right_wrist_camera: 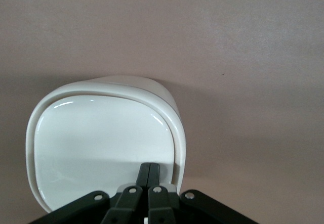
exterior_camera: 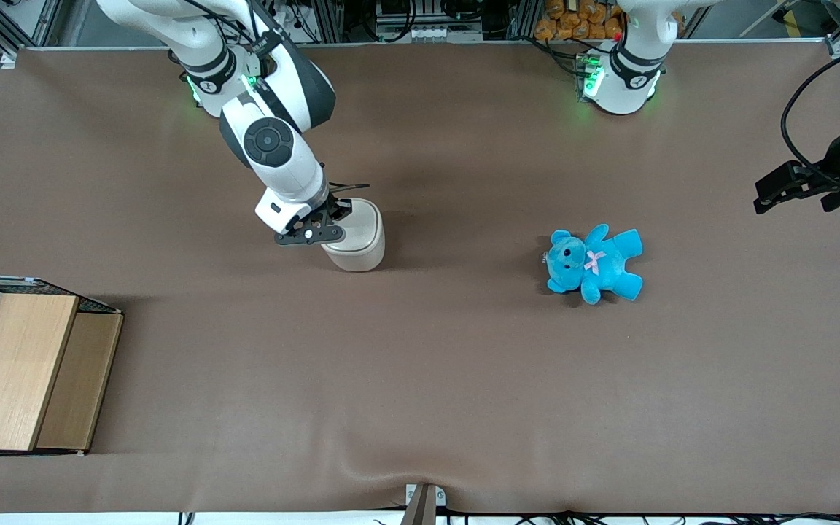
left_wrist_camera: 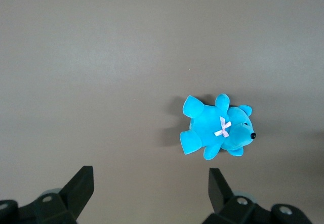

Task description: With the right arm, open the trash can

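right arm (exterior_camera: 274,138) is down over the trash can (exterior_camera: 359,244), gripper (exterior_camera: 316,232) sitting at the lid's edge on the working arm's side. wrist cam shows the fingers (right_wrist_camera: 150,176) pressed together, tips resting on the lid (right_wrist_camera: 101,143) just inside the rim, pinching nothing. my read: closed fingers make one stiff point, so it's set up to push on the lid or get under the seam rather than clamp it. lid looks flat and closed, so not opened yet

can stands upright on the brown table cover (exterior_camera: 420,379), roughly mid-depth. blue teddy bear (exterior_camera: 595,262) lies well apart from the can, toward the parked arm's end. wooden box with wire mesh (exterior_camera: 26,364) is nearer the front camera than the can, at the working arm's end. cover has a slight ripple along the near edge; aluminium framing and cables around the table
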Robot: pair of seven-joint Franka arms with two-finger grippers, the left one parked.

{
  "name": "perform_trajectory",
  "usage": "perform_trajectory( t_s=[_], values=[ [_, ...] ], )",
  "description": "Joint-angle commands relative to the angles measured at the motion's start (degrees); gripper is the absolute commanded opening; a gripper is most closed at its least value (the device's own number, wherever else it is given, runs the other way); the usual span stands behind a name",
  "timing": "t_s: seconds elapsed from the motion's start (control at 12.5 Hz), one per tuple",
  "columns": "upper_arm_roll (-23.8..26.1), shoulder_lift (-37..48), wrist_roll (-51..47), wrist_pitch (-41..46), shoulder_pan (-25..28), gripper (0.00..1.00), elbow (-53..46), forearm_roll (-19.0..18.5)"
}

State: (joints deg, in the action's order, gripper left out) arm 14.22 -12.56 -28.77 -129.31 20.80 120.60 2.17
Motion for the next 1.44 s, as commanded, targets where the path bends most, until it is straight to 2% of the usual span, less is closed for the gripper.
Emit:
perform_trajectory(
  t_s=[0.0,0.16,0.32,0.48,0.8,0.96,1.2,1.36],
  values=[
    [-0.60,-0.97,-1.29,-4.72,0.47,0.00,2.80,-0.94],
    [-0.94,-0.71,-1.11,-3.76,0.38,0.01,2.37,-0.94],
    [-1.30,1.13,-1.02,2.70,-0.14,0.42,-1.57,-0.94],
    [-2.00,3.15,-1.46,11.85,-1.02,1.00,-7.54,-0.50],
    [-2.26,10.09,-0.41,23.21,-6.11,1.00,-14.59,-0.14],
    [-5.93,12.99,1.95,27.16,-7.62,1.00,-17.66,-0.06],
    [-13.58,18.00,15.12,32.71,-9.02,1.00,-22.15,0.12],
    [-15.52,19.50,21.61,34.99,-12.36,1.00,-23.21,-0.06]
  ],
)
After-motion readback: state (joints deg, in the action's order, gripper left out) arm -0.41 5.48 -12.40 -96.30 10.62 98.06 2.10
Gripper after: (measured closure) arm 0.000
